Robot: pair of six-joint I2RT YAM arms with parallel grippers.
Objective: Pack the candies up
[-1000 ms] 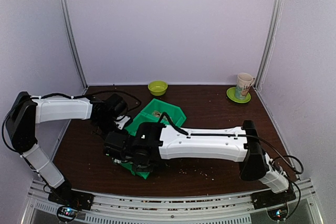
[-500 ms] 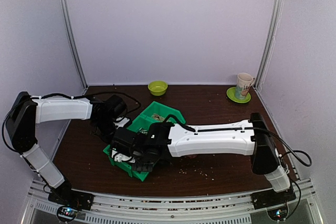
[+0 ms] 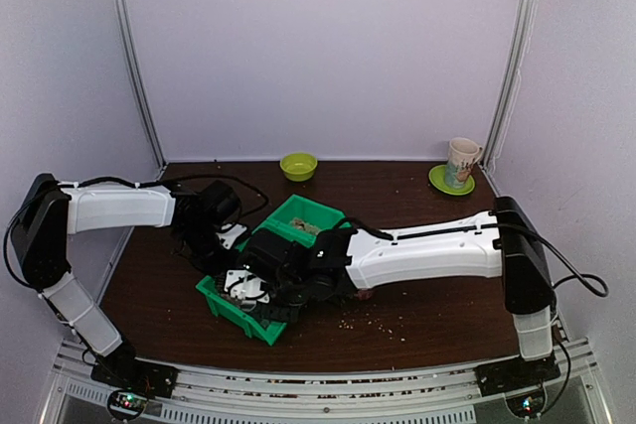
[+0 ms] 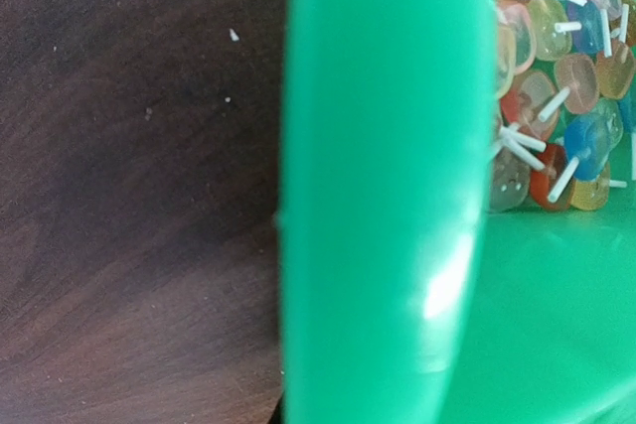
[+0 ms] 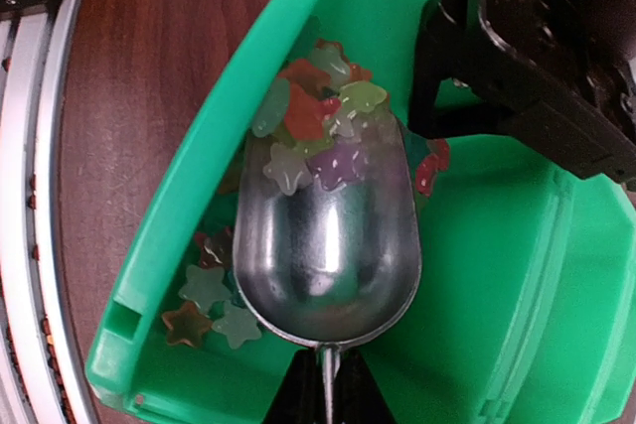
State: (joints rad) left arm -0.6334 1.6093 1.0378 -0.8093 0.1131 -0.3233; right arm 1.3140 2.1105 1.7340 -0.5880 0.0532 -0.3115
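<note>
The right gripper (image 5: 323, 389) clenches the handle of a metal scoop (image 5: 323, 245) lying in the green bin (image 5: 189, 196), star-shaped candies (image 5: 318, 116) heaped at its tip and beneath it, just beyond which the left gripper (image 5: 442, 106) pinches the bin's wall, barring the way.

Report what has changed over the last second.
The right arm drew back toward its own side, its elbow swinging right, and uncovered more of the green bin. The right end effector holds the metal scoop in the bin, with candies at its tip. The left end effector stayed at the bin's left edge. The yellow bowl and mug are unmoved.
</note>
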